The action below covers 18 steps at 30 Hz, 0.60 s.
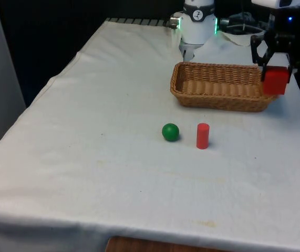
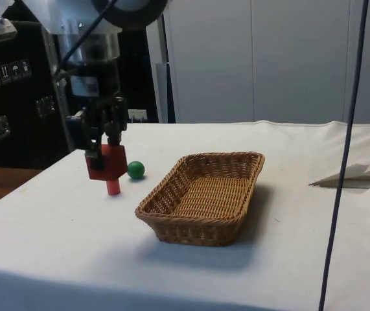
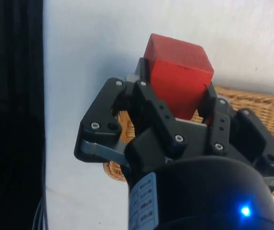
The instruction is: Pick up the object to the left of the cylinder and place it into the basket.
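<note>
Claw (image 1: 273, 67) pinches a red cube (image 1: 275, 80), seemingly slightly tilted, raised beside the basket (image 1: 219, 85).

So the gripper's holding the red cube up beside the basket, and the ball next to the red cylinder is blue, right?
Not quite: the ball is green, as the front view shows. The rest holds: the gripper grips the red cube beside the basket, and the ball sits by the red cylinder.

I am reading no words or numbers; small handling pictograms are showing on a dark case (image 2: 6, 97) in the side view.
</note>
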### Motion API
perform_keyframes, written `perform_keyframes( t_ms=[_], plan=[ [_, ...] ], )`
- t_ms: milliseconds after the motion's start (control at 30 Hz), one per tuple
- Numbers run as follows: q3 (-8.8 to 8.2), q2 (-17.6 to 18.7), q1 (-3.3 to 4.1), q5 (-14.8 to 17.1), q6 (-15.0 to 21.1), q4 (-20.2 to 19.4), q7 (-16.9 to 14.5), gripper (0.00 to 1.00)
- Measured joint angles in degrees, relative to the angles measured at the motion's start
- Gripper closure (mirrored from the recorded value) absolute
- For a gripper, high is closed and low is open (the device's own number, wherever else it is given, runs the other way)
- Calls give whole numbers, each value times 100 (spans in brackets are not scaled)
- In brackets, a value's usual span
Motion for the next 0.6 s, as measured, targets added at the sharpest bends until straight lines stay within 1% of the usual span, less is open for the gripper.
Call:
perform_keyframes(
  t_ms=[100, 167, 233, 367, 400, 433, 467, 600],
  plan=[
    [0, -155, 0, -40, 63, -223, 0, 99],
    [0, -212, 0, -52, 74, -298, 0, 99],
    [-11, -372, -6, -86, 120, -527, -11, 99],
    [-17, -590, -11, -149, 206, -842, -11, 99],
    [-17, -590, -11, -149, 206, -842, -11, 99],
    [-17, -642, -11, -160, 218, -922, -17, 99],
    [-23, -751, -23, -178, 252, -1066, -34, 99],
    [-40, -922, -52, -212, 309, -1318, -92, 99]
  ],
)
